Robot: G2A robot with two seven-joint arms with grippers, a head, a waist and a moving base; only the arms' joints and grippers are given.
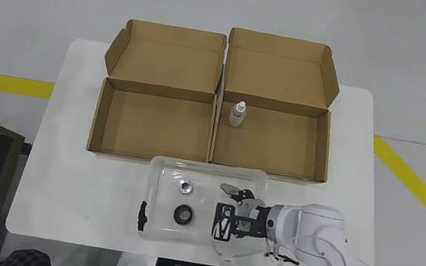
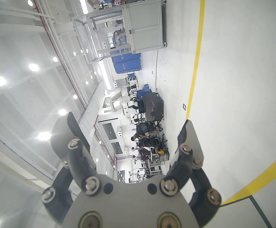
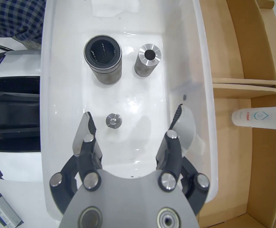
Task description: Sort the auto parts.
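- Over the white tray (image 3: 46, 86), the right gripper (image 3: 134, 111) hung wide open and empty. A small metal stud (image 3: 113, 121) stood on the tray bottom between its jaws, closer to one.
- Farther along the tray, a dark bearing sleeve (image 3: 103, 61) and a steel bushing (image 3: 147, 60) stood upright, side by side but apart.
- Facing the open floor (image 2: 226, 86), the left gripper (image 2: 129, 118) also gaped empty, making the right arm the nearer one.

- Bright, even light falls from round ceiling lamps (image 2: 33, 67), which flare hazily.
- Glare spots glint on the tub (image 3: 133, 103) floor.
- Shadows lie soft; the yellow line (image 2: 195, 64) bows near the edge.
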